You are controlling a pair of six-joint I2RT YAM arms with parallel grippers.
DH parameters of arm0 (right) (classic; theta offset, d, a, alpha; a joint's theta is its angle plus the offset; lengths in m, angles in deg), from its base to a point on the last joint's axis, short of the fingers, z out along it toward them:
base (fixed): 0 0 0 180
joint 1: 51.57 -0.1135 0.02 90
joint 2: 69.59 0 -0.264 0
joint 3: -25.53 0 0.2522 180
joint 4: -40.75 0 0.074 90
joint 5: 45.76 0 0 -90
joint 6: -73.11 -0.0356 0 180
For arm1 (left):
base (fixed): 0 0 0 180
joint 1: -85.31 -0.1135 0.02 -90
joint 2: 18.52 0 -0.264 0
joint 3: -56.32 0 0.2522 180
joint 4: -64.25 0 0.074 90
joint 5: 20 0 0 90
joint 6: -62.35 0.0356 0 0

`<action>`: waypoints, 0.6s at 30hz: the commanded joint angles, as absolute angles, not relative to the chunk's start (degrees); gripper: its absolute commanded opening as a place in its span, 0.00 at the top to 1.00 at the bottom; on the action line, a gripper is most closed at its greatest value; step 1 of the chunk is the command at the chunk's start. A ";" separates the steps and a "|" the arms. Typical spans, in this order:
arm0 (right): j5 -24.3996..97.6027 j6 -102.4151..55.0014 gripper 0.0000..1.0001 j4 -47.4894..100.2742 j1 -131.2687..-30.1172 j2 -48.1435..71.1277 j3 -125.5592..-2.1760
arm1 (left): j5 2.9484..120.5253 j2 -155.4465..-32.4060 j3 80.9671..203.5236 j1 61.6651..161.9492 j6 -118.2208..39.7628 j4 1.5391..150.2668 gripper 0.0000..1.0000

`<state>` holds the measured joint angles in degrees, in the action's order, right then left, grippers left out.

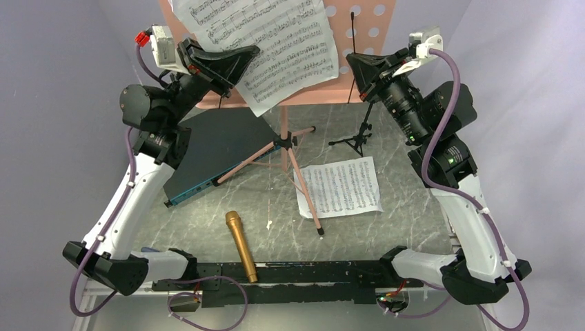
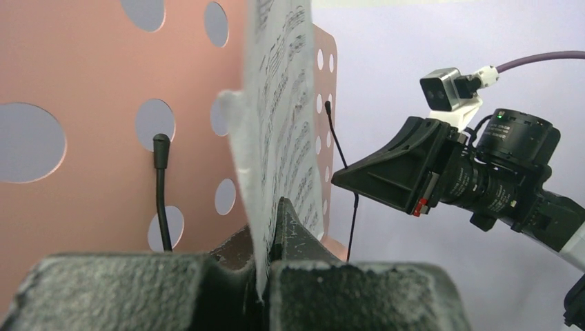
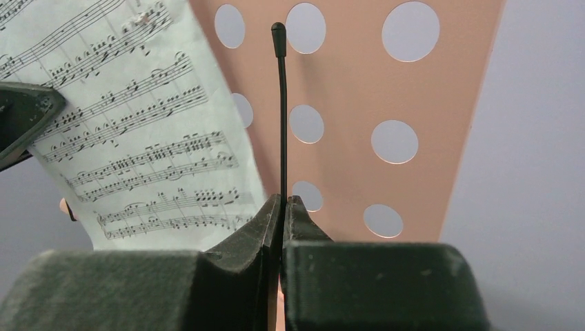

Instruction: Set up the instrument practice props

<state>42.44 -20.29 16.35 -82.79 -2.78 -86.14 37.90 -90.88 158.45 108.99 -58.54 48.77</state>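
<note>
Nearest the left wrist camera, the left fingers (image 2: 359,296) are seen closed on the left edge of a sheet-music page (image 2: 276,103). It is pinched between the pads and stands edge-on in front of the pink music stand (image 2: 90,69). The right fingers (image 3: 386,283) are likewise shut, clamped on a thin black retaining wire (image 3: 282,117) that rises before the stand's perforated desk.

The page is judged to be very light, limp and easily creased or torn. It is best taken at an edge with a flat, gentle pinch, and it can be expected to bow when moved. The wire is judged to be slim and springy, so it may slip or twist out of the pads; it should be held low on its shaft, not at the tip. The stand is probably light and top-heavy on its tripod legs, so a pull on wire or page could tip it.

Further out, on the table (image 1: 193,227), a second page (image 1: 339,186) lies flat with one tripod leg over its left edge. A gold microphone (image 1: 241,246) lies near the arm bases; it looks smooth, round and apt to roll, and is best gripped across its body. A small black tripod mic stand (image 1: 355,141) stands behind the second page, its top hidden by the right arm. A dark flat panel (image 1: 214,148) lies under the left arm. No container is seen. The only holder in use is the stand's desk, where the held page is set, and the microphone is not in the mic stand.
</note>
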 commanded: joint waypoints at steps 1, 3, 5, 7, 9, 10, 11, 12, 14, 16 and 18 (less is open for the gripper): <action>42.27 -19.80 1.00 20.74 -82.83 -5.43 -84.96 | 39.22 -91.40 161.37 108.95 -59.53 45.68 0.97; 41.93 -19.57 1.00 21.44 -82.80 -5.91 -84.31 | 39.24 -92.08 162.21 108.95 -59.87 46.17 0.97; 41.26 -19.46 1.00 22.19 -82.84 -6.36 -83.58 | 39.13 -92.92 162.70 108.95 -60.86 45.51 0.97; 40.37 -19.39 1.00 22.88 -82.92 -6.79 -82.82 | 38.61 -93.85 163.35 108.95 -61.66 45.11 0.97; 39.46 -19.01 1.00 23.63 -82.85 -7.20 -82.11 | 38.10 -94.67 164.16 108.99 -62.37 44.91 0.97; 39.09 -18.90 1.00 23.95 -82.84 -7.26 -81.84 | 37.85 -95.01 164.51 109.04 -62.63 44.69 0.97; 38.72 -18.78 1.00 24.09 -82.79 -7.32 -81.68 | 37.57 -95.45 164.82 109.04 -62.89 44.39 0.97; 38.44 -18.69 1.00 24.16 -82.80 -7.28 -81.66 | 37.40 -95.75 165.11 109.11 -63.23 44.02 0.97; 37.99 -18.69 1.00 23.97 -82.81 -7.20 -81.73 | 36.88 -96.58 165.83 109.21 -63.72 43.37 0.97; 37.63 -18.74 1.00 23.87 -82.81 -7.18 -81.70 | 36.56 -97.39 167.03 109.45 -63.51 44.16 0.97; 37.26 -18.84 1.00 24.59 -82.81 -7.50 -81.01 | 36.83 -97.99 167.74 109.76 -63.21 44.69 0.97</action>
<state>39.03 -19.72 21.08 -82.79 -5.60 -81.33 37.86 -96.82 164.71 109.08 -62.17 45.67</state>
